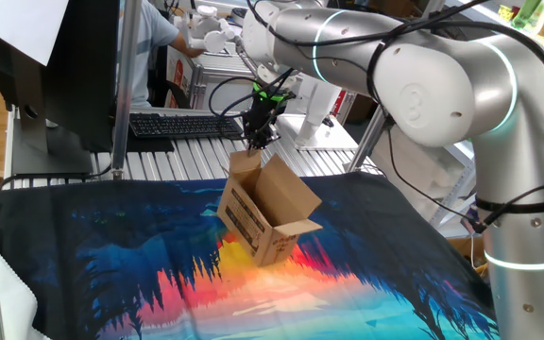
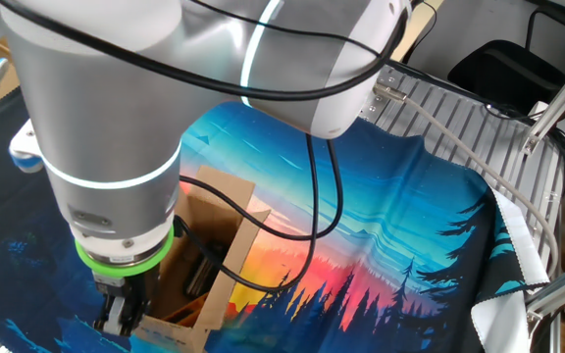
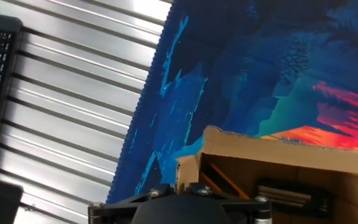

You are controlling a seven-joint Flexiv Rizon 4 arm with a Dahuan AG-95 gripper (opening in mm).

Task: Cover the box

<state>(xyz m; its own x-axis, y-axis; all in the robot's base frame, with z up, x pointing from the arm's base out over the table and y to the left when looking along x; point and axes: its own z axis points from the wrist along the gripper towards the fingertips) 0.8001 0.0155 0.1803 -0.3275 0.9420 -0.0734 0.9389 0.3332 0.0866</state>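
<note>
One box (image 1: 264,212) on cloth (image 1: 366,274), flaps up; hand (image 1: 256,142) pinched narrow on 1 flap.

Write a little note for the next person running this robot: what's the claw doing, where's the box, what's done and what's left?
Gripper: shut, pinching the top edge of one upright flap of the box.
Box: stands on the colourful cloth in the middle of the table, top open, flaps up or folded outward.
Done: one flap grasped.
Left: fold that flap and the other flaps down, so the box is covered.
</note>
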